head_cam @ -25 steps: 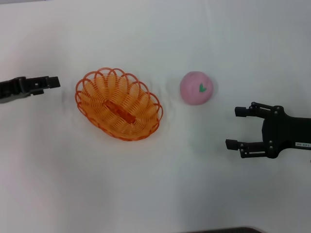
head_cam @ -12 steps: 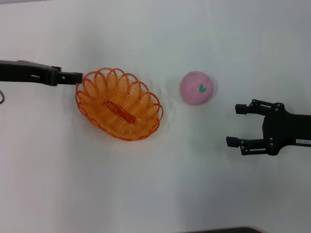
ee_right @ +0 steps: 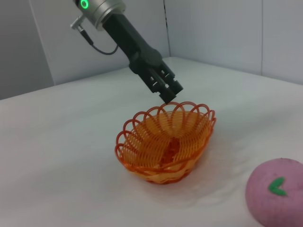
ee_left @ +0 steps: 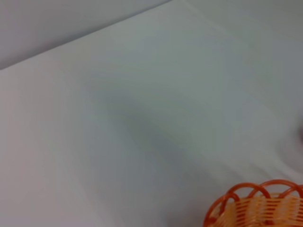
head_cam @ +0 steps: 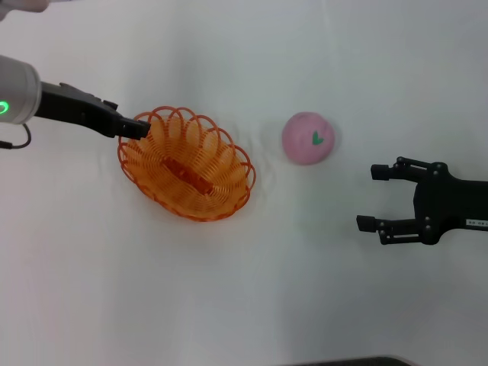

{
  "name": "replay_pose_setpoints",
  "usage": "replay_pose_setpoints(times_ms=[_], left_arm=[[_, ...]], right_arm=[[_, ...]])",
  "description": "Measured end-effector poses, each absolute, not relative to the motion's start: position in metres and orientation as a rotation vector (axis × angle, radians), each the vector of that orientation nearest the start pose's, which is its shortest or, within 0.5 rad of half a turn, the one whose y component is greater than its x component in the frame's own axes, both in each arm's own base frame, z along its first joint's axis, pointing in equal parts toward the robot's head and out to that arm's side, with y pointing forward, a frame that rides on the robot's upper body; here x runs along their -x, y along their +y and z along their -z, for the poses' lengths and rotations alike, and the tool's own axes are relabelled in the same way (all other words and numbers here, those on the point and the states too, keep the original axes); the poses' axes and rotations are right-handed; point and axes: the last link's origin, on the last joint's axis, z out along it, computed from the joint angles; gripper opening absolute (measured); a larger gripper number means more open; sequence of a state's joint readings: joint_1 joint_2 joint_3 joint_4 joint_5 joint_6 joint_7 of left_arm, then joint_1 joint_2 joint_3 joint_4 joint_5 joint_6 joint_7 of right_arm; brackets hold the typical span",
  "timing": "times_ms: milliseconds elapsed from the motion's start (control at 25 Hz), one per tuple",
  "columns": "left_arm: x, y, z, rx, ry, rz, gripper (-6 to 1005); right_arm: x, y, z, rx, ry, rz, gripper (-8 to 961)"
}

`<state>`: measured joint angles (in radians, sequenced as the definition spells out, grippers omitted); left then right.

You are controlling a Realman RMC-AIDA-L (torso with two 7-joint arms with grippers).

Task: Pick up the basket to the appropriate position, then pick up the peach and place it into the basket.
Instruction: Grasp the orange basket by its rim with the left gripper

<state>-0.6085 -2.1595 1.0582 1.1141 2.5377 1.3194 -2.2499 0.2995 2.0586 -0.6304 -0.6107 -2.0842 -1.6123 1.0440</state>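
A white cloth-covered table [head_cam: 252, 305] meets pale wall panels [ee_right: 227, 28].

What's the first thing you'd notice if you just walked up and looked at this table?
The bright orange basket grabs the eye first, sitting on the white table toward the robot's left. The left gripper pokes right at its rim. Beside the basket sits the pink peach with a green leaf mark, and the right gripper hangs open near it, touching nothing.

Bright, even overhead light; the basket [head_cam: 186, 163] casts only faint shadow, and the left wrist view is blurred.
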Motion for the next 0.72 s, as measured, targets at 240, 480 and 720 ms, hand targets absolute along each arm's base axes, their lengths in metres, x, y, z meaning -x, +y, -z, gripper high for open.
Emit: replay_pose_setpoints(times_ms=[240,480,720], left_arm=[[0.218,0.386,0.015,2.542,-0.927,-0.2,697],[0.221,0.392,0.023,2.533,-0.923,-0.245,690],[0.225,0.394,0.036,2.545,-0.906,-0.345,684]], right_arm=[[-0.337,0.249,0.0,2.722,0.506,-0.539,946],[-0.337,0.249,0.0,2.723,0.509,-0.539,946],[-0.336,0.249,0.001,2.726,0.51,-0.54,946]])
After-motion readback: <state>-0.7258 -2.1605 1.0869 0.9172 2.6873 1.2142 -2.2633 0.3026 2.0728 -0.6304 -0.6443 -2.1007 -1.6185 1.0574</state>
